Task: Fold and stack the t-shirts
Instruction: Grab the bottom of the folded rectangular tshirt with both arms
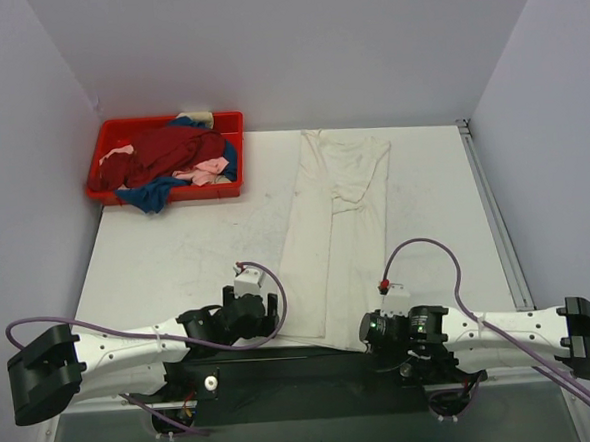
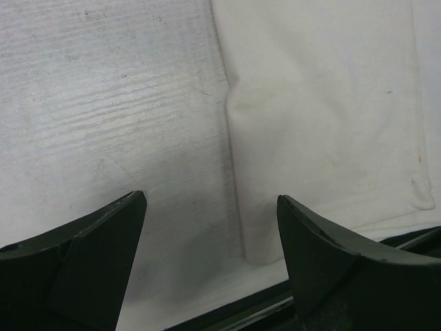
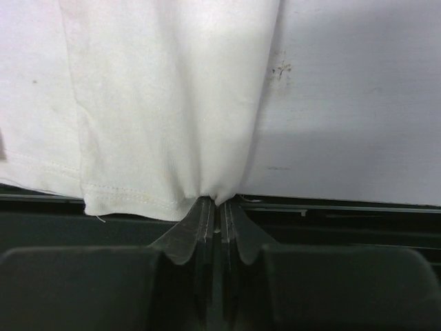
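The cream-white t-shirt (image 1: 338,228) lies folded lengthwise into a long strip down the middle of the table, hem at the near edge. My right gripper (image 3: 220,201) is shut on the hem's near right corner of this shirt (image 3: 172,103), at the table's front edge (image 1: 367,329). My left gripper (image 2: 210,227) is open and empty, its fingers (image 2: 324,241) standing either side of the shirt's near left corner (image 2: 324,103); it shows in the top view (image 1: 255,309) too. Dark red (image 1: 170,148), blue (image 1: 151,197) and pale pink (image 1: 210,171) t-shirts lie piled in the tray.
A red plastic tray (image 1: 234,125) sits at the table's back left corner against the wall. Grey walls close in the left, back and right. A metal rail (image 1: 495,209) runs along the table's right edge. A black bar (image 3: 344,214) lines the near edge.
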`<state>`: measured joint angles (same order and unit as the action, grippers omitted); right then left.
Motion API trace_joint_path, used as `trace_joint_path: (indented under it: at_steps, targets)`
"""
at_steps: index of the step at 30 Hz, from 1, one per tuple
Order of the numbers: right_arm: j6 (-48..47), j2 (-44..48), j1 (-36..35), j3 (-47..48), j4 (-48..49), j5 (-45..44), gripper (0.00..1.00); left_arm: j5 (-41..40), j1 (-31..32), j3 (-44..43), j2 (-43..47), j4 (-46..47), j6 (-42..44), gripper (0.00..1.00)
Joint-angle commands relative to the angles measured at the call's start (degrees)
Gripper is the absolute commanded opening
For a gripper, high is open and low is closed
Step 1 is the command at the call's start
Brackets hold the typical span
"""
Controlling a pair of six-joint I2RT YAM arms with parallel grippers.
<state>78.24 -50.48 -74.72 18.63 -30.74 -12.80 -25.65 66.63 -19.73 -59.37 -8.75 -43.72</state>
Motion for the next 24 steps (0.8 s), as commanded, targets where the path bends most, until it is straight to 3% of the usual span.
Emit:
trace_joint_path:
  at_steps: [1, 9, 17, 24]
  targets:
    - [0.43, 1.17, -0.34, -0.27, -2.39, -2.58, 0.00, 1.83, -0.27, 0.39, -0.39, 1.63, -0.57, 0.87]
    - [-0.98, 0.73, -0.25, 2.11, -3.53, -3.55, 0.00, 2.79, -0.27, 0.92, -0.39, 1.81, -0.83, 0.66]
    - [-2.03, 1.26, 1.15, 2.64, -4.41, -4.43, 0.00, 6.13, -0.10, 3.38, 0.75, 5.24, -1.98, 0.62]
    - [-4.06, 0.47, 2.64, 4.13, -4.68, -4.61, 0.00, 7.19, 0.69, 4.25, 0.57, 5.50, -3.82, 0.50]
